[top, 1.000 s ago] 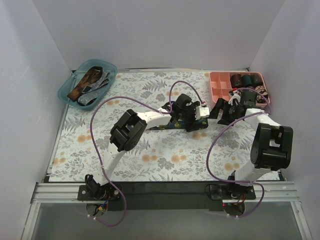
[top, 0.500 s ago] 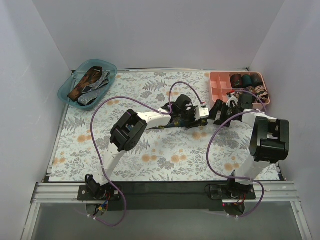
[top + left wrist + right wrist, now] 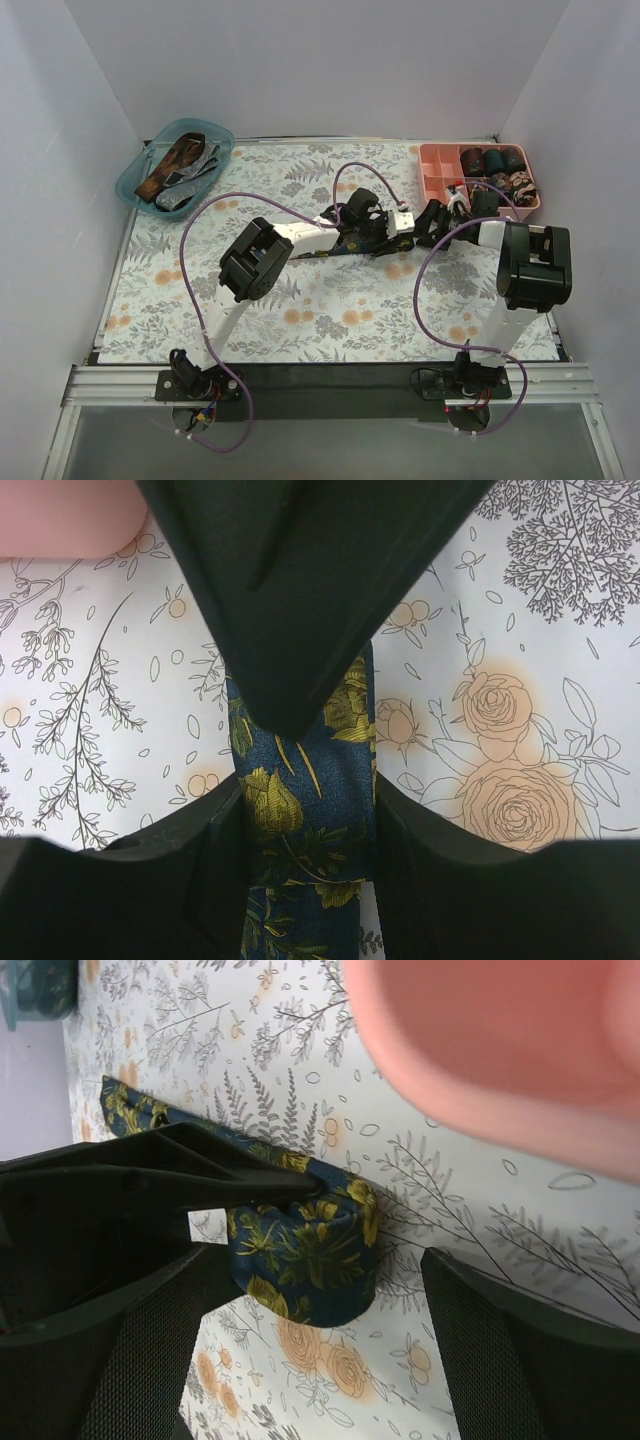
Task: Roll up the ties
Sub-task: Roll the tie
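A navy tie with yellow flowers (image 3: pixel 330 248) lies on the floral cloth at mid-table, its right end curled into a small coil (image 3: pixel 305 1250). My left gripper (image 3: pixel 385 228) is shut on it: both fingers press the tie's (image 3: pixel 300 780) edges in the left wrist view. The dark wedge (image 3: pixel 300 590) above the tie there is part of the right gripper. My right gripper (image 3: pixel 430 222) faces it, open. Its mesh fingers (image 3: pixel 520 1350) straddle the coil, the right one clearly apart from the fabric. More unrolled ties (image 3: pixel 180 165) lie in a teal bin.
The teal bin (image 3: pixel 135 182) sits at the back left. A pink divided tray (image 3: pixel 440 170) at the back right, just behind the right gripper, holds several rolled ties (image 3: pixel 495 160). Purple cables (image 3: pixel 205 220) loop over both arms. White walls enclose the table.
My left gripper has closed onto the navy tie. The right arm has swung left, bringing its open gripper up around the tie's curled end.
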Action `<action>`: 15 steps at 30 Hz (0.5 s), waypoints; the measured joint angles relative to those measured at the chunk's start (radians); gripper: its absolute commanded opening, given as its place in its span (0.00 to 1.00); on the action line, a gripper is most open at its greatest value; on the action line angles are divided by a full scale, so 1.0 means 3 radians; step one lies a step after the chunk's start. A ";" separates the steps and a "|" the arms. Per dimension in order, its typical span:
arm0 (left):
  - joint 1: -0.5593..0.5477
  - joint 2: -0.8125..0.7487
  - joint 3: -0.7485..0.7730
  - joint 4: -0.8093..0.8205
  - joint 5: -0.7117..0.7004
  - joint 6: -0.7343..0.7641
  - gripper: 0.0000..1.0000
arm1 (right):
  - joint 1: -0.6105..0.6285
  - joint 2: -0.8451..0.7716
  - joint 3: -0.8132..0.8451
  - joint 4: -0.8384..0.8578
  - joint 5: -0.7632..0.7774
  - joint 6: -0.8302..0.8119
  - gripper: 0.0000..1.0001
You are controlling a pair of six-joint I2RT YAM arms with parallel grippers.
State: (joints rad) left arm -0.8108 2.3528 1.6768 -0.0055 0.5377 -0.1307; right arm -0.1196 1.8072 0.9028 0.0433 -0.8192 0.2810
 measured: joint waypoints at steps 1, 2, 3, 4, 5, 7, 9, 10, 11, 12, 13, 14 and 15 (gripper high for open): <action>0.0000 0.0000 0.0000 0.0000 0.0005 -0.0008 0.41 | 0.0018 0.0022 0.0000 0.0045 -0.0027 0.0009 0.76; 0.0001 0.0000 -0.0001 0.0000 0.0006 -0.0015 0.41 | 0.0042 0.0045 0.0000 0.0088 -0.0055 0.0018 0.75; 0.0004 0.0000 -0.0001 0.0000 0.0006 -0.0024 0.41 | 0.0061 0.0062 0.0000 0.0126 -0.0079 0.0024 0.74; 0.0005 0.0000 -0.0003 0.0000 0.0009 -0.0031 0.41 | 0.0089 0.0084 0.0000 0.0168 -0.0099 0.0032 0.72; 0.0006 0.0000 -0.0003 0.0000 0.0009 -0.0042 0.41 | 0.0111 0.0103 0.0000 0.0207 -0.0116 0.0038 0.71; 0.0011 0.0000 -0.0008 0.0006 0.0014 -0.0069 0.41 | 0.0156 0.0139 -0.0003 0.0271 -0.0149 0.0046 0.68; 0.0015 0.0000 -0.0014 0.0014 0.0018 -0.0093 0.41 | 0.0188 0.0165 -0.0008 0.0319 -0.0161 0.0051 0.62; 0.0018 0.0000 -0.0020 0.0023 0.0019 -0.0109 0.41 | 0.0196 0.0174 -0.0013 0.0328 -0.0158 0.0051 0.60; 0.0023 0.0000 -0.0023 0.0025 0.0027 -0.0125 0.41 | 0.0202 0.0181 -0.0024 0.0346 -0.0153 0.0048 0.56; 0.0028 0.0000 -0.0025 0.0028 0.0034 -0.0144 0.40 | 0.0203 0.0186 -0.0038 0.0367 -0.0149 0.0039 0.51; 0.0033 0.0000 -0.0031 0.0034 0.0045 -0.0168 0.40 | 0.0203 0.0192 -0.0051 0.0370 -0.0137 0.0041 0.47; 0.0039 0.0000 -0.0041 0.0047 0.0057 -0.0189 0.40 | 0.0203 0.0203 -0.0056 0.0381 -0.0131 0.0032 0.40; 0.0046 0.0000 -0.0048 0.0057 0.0069 -0.0210 0.40 | 0.0203 0.0223 -0.0058 0.0383 -0.0128 0.0020 0.35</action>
State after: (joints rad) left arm -0.7971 2.3528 1.6623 0.0116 0.5583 -0.1936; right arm -0.0586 1.8740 0.8852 0.1581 -0.8577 0.2871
